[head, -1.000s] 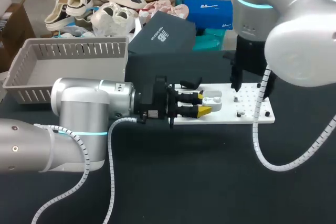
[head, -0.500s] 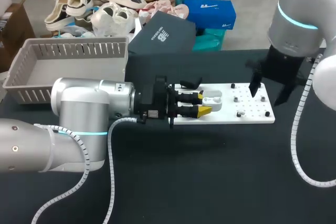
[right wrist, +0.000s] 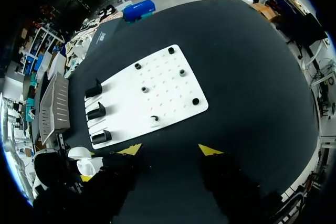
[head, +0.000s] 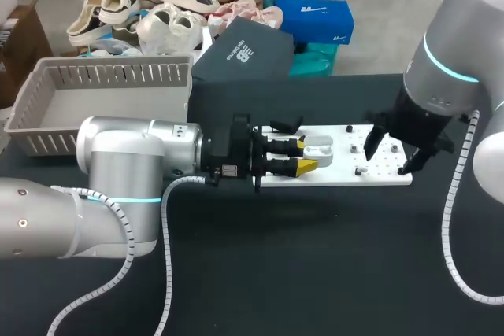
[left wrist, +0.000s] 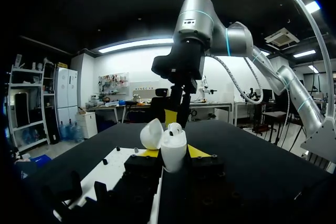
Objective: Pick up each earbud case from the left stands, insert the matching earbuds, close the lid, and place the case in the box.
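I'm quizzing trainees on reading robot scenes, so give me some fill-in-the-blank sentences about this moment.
The left gripper is ___ on the earbud case. The case's lid stands ___. The right gripper, fingers apart, holds ___. Three black stands sit on the ___ board.
Missing: shut; open; nothing; white.

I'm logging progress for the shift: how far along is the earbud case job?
Done: one earbud case is off the stands, lid open, clamped in the left pincer. In hand: the right pincer hangs open above the white board, holding nothing. Left: filling it, shutting the lid, and setting the case in the grey basket, where no case shows.
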`<action>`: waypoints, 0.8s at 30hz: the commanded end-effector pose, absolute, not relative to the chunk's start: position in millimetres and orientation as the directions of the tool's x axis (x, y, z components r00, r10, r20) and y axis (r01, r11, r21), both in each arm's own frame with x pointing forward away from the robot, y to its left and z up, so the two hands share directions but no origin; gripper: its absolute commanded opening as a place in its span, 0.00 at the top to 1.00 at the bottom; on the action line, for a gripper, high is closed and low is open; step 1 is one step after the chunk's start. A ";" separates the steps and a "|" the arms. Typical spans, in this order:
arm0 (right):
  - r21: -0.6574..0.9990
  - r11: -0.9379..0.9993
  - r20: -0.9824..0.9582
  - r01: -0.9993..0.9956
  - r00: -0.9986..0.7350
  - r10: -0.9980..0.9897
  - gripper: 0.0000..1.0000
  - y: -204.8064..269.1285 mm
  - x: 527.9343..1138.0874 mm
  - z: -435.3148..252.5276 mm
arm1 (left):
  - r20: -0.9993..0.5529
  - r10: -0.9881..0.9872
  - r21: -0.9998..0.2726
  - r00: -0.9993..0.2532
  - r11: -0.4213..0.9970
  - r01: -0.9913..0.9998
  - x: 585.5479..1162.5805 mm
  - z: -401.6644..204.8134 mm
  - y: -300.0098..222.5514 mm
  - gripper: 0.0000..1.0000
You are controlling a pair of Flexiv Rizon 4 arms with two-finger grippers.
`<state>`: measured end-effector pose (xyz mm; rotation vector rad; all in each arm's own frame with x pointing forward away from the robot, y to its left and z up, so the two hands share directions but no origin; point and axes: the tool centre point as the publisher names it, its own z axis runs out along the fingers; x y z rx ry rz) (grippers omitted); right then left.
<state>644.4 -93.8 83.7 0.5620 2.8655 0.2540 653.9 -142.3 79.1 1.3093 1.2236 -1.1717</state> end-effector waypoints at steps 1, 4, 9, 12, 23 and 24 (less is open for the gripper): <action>0.204 0.912 -0.172 0.356 -0.904 0.391 0.27 -87.4 651.3 73.9 | -0.996 0.076 0.034 0.037 -0.034 0.999 653.2 78.7 -142.2 1.00; 0.204 0.911 -0.168 0.358 -0.904 0.393 0.30 -86.5 655.4 69.0 | -0.996 0.076 0.034 0.037 -0.034 0.999 653.2 78.7 -142.2 1.00; 0.212 0.905 -0.160 0.368 -0.901 0.404 0.55 -84.6 662.0 64.1 | -0.996 0.076 0.034 0.037 -0.034 0.999 653.2 78.7 -142.2 1.00; 0.213 0.904 -0.156 0.371 -0.901 0.406 0.53 -83.7 665.8 60.4 | -0.996 0.076 0.034 0.037 -0.034 0.999 653.2 78.7 -142.2 1.00; 0.227 0.904 -0.128 0.362 -0.909 0.396 0.53 -76.2 675.3 48.4 | -0.996 0.076 0.034 0.037 -0.034 0.999 653.2 78.7 -142.2 1.00; 0.229 0.904 -0.127 0.362 -0.909 0.396 0.53 -75.2 675.7 48.1 | -0.996 0.076 0.034 0.037 -0.034 0.999 653.2 78.7 -142.2 1.00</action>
